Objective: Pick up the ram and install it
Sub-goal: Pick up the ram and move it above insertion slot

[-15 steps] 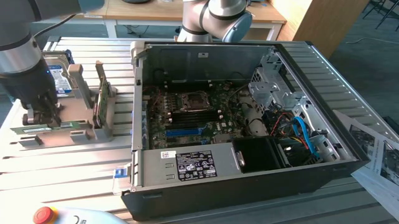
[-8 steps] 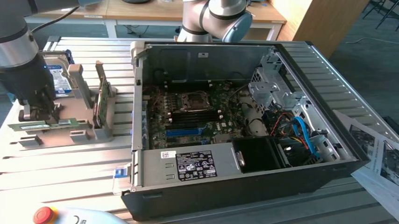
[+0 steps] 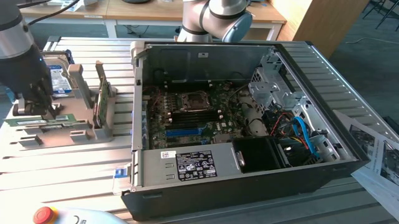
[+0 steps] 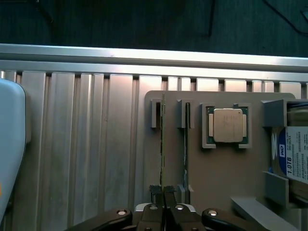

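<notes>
The ram (image 4: 162, 144) is a slim green stick held on edge above a slot of the grey holder (image 4: 216, 178). My gripper (image 4: 163, 190) is shut near the middle of it, fingertips pressed together over its edge. In the exterior view the gripper (image 3: 34, 111) is at the far left, over the ram (image 3: 44, 121), which shows its white label. A second thin stick (image 4: 186, 144) stands in the neighbouring slot. The open computer case (image 3: 349, 161) lies to the exterior view's right, with the motherboard's dark memory slots (image 3: 196, 116) exposed.
The holder also carries a square silver processor chip (image 4: 227, 125), a blue-labelled hard drive (image 3: 59, 79) and an upright green card (image 3: 103, 100). A red stop button (image 3: 44, 214) sits at the front edge. Papers (image 3: 380, 154) lie beside the case. The table (image 4: 86, 154) is ribbed aluminium.
</notes>
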`<state>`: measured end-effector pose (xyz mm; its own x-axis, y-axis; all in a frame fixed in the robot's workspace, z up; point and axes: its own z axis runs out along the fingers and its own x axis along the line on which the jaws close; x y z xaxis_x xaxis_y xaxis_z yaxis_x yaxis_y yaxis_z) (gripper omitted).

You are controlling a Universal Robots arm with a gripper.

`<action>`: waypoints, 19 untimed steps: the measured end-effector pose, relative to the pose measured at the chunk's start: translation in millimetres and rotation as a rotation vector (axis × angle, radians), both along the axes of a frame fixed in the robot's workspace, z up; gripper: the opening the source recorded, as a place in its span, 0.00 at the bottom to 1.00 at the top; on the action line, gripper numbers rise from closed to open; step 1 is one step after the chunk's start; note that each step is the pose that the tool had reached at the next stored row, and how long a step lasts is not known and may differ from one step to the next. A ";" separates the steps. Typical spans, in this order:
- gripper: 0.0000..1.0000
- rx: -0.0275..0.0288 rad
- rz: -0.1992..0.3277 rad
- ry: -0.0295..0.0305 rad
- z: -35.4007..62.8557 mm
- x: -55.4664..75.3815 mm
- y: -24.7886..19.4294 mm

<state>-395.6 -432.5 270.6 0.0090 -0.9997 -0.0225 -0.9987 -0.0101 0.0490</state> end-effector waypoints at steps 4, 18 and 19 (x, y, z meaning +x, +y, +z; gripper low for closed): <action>0.12 0.0000 -0.008 0.0000 10.0 0.0 0.0; 0.12 0.0000 -0.028 0.0001 44.0 0.0 0.0; 0.12 0.0000 -0.029 0.0000 46.1 0.0 0.0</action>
<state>-395.6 -432.5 316.7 -0.0197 -0.9996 -0.0226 -0.9986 0.0186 0.0489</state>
